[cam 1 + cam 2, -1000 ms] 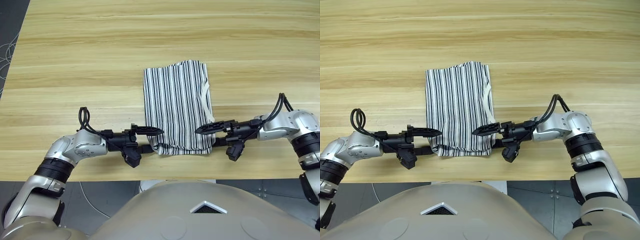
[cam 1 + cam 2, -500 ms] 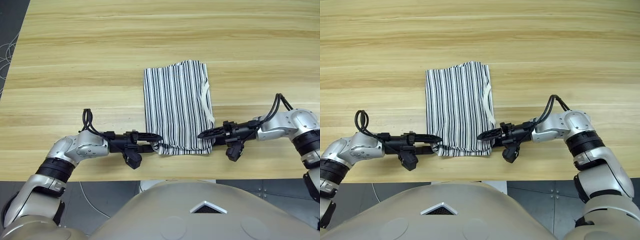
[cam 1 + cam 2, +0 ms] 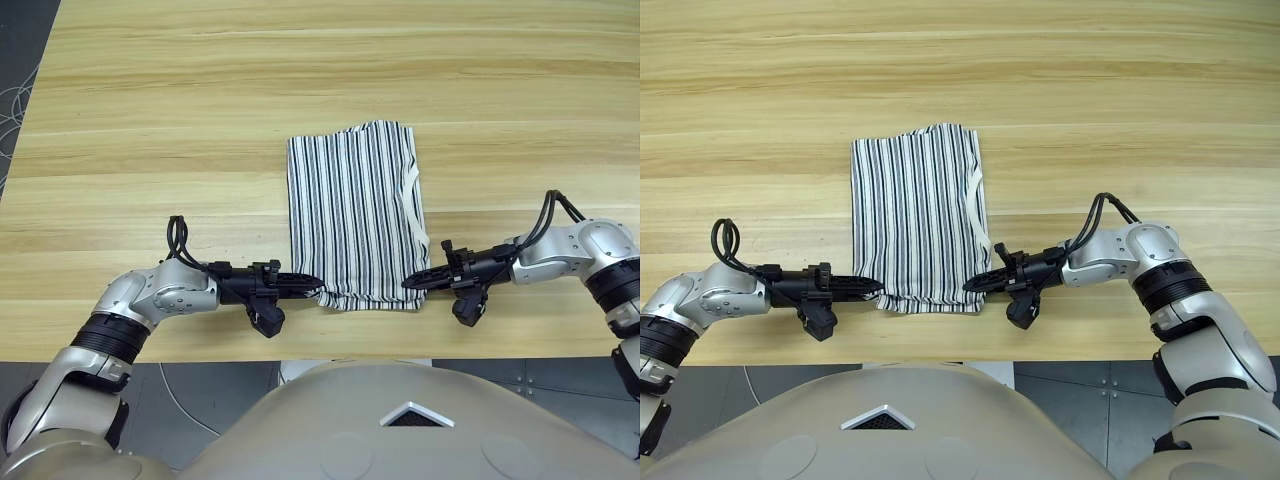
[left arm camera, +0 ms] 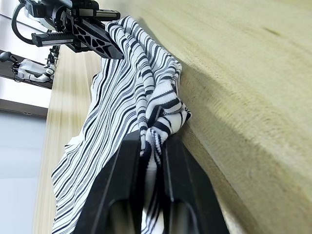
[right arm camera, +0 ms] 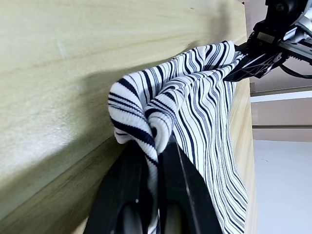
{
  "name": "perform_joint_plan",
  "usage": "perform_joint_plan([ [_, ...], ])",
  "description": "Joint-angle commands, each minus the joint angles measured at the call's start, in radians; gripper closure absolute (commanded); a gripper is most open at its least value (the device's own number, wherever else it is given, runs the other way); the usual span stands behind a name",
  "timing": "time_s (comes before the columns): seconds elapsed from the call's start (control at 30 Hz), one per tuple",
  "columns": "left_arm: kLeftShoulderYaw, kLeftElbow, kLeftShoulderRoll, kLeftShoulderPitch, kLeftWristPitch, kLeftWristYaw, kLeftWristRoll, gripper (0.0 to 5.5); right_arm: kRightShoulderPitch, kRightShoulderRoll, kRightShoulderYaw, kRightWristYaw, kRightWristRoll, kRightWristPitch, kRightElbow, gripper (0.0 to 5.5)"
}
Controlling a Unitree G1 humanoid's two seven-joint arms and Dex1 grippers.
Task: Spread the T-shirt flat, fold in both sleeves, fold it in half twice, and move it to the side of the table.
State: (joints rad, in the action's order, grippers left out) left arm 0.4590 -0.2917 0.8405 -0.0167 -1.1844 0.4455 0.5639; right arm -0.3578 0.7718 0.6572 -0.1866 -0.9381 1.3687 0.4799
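The striped T-shirt [image 3: 355, 215], folded narrow, lies on the table [image 3: 300, 60] near its 6 o'clock edge. The left gripper [image 3: 310, 287] pinches the shirt's 7 o'clock corner between closed jaws, the right gripper [image 3: 412, 283] its 5 o'clock corner likewise. Light, soft and limp, it will likely sag between these 2 holds.

T-shirt [image 3: 352, 215] was black-and-white striped, thin stripes running lengthwise down the cloth. A plain white neck trim [image 3: 413, 182] showed by its right edge. In the wrist views the stripes looked wavy where the cloth bunched. Table [image 3: 300, 70] was pale yellowish wood with darker grain lines running across. Left gripper [image 3: 312, 285] and right gripper [image 3: 412, 283] were matte black. Left arm [image 3: 160, 292] and right arm [image 3: 580, 250] were silver-grey with black cables. Floor [image 3: 18, 80] was dark grey with thin pale looping lines.
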Motion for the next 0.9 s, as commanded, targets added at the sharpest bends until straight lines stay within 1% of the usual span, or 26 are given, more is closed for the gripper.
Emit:
perform_joint_plan([
  [0.03, 0.023, -0.032, 0.013, 0.001, 0.043, 0.036, 0.039, 5.20, 0.037, 0.030, 0.041, -0.081, -0.020, -0.049, 0.035, 5.40],
  [0.1, 0.033, -0.022, 0.001, -0.047, 0.115, 0.098, -0.013, 5.20, 0.038, 0.034, 0.099, -0.209, 0.235, -0.096, 0.070, 5.40],
  [0.17, 0.057, 0.055, 0.009, -0.089, 0.204, 0.201, -0.181, 5.20, 0.026, 0.050, 0.167, -0.377, 0.551, -0.200, 0.035, 5.40],
  [0.27, 0.065, 0.175, 0.040, -0.104, 0.357, 0.347, -0.357, 5.20, 0.017, 0.074, 0.203, -0.572, 0.827, -0.331, -0.059, 5.40],
  [0.37, 0.058, 0.274, 0.090, -0.091, 0.561, 0.506, -0.506, 5.20, 0.016, 0.095, 0.186, -0.722, 0.964, -0.426, -0.127, 5.40],
  [0.43, 0.039, 0.367, 0.146, -0.069, 0.734, 0.615, -0.640, 5.20, 0.021, 0.114, 0.173, -0.821, 1.031, -0.494, -0.179, 5.40],
  [0.53, 0.000, 0.492, 0.203, -0.069, 0.948, 0.734, -0.809, 5.20, 0.049, 0.156, 0.151, -0.971, 1.144, -0.653, -0.272, 5.40],
  [0.7, -0.064, 0.492, 0.184, -0.105, 1.082, 0.814, -0.886, 5.20, 0.120, 0.205, 0.086, -1.133, 1.296, -0.904, -0.447, 5.40],
  [0.77, -0.077, 0.504, 0.193, -0.097, 1.128, 0.860, -0.928, 5.20, 0.146, 0.216, 0.055, -1.171, 1.329, -0.974, -0.489, 5.40],
  [0.83, -0.074, 0.509, 0.203, -0.092, 1.148, 0.905, -0.927, 5.20, 0.175, 0.231, 0.025, -1.202, 1.379, -1.063, -0.553, 5.40],
  [0.9, -0.090, 0.534, 0.229, -0.056, 1.166, 0.960, -0.955, 5.20, 0.195, 0.245, -0.008, -1.237, 1.426, -1.157, -0.614, 5.40],
])
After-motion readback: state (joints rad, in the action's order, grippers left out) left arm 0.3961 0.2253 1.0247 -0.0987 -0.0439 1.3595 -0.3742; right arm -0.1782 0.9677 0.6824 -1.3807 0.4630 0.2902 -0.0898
